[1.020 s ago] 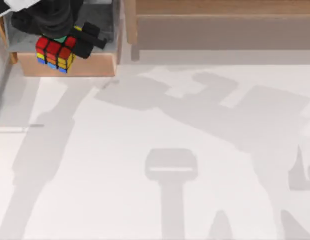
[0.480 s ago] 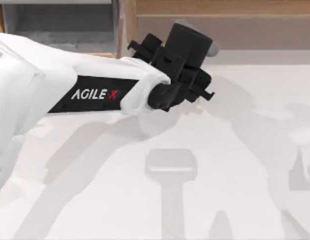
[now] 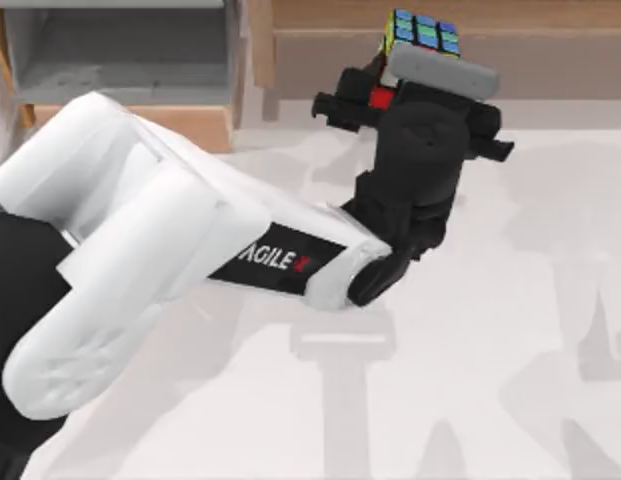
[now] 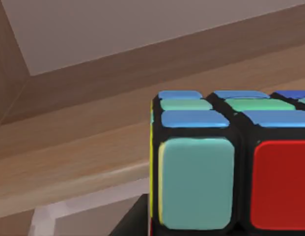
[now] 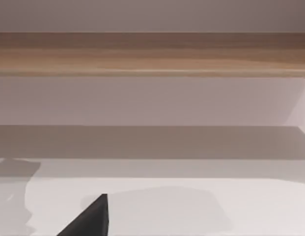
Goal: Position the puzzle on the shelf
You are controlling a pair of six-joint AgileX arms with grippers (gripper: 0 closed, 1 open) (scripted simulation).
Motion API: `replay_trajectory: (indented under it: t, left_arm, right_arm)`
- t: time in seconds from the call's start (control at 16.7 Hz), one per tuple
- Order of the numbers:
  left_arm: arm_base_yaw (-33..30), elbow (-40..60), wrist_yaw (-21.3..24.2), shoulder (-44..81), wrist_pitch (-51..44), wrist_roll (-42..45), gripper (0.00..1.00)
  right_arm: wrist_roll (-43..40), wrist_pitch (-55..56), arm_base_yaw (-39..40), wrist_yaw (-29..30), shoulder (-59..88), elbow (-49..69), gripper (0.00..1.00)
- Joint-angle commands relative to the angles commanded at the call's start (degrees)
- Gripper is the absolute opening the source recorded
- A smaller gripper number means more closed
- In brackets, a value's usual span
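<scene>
Multicoloured squares mark the puzzle (image 3: 422, 33), clamped in the left gripper (image 3: 415, 75) at the front edge of the wooden shelf (image 3: 550, 14). Best carried fully over the board, kept level, lowered gently before letting go.

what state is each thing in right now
puzzle: off the table, held in the left claw, in front of the shelf
shelf: top board bare where visible
small wooden box: grey inside bare
right claw: a dark tip in its wrist view
</scene>
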Motion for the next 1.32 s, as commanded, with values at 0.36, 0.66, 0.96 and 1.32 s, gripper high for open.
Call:
replay_trajectory:
  t: [0.36,0.66,0.96,1.32]
  left_arm:
    - [0.8,2.0,-4.6,4.5,19.6,0.2,0.0]
    - [1.0,2.4,-5.1,5.0,21.5,0.2,0.0]
    - [2.1,4.3,-3.0,5.9,22.6,-0.8,0.0]
    - [6.5,19.5,4.0,12.2,18.1,-2.8,0.0]
  right_arm:
    - [0.0,0.0,0.0,0.0,0.0,0.0,1.0]
    - [0.0,0.0,0.0,0.0,0.0,0.0,1.0]
    - [0.0,0.0,0.0,0.0,0.0,0.0,1.0]
    - [0.0,0.0,0.0,0.0,0.0,0.0,1.0]
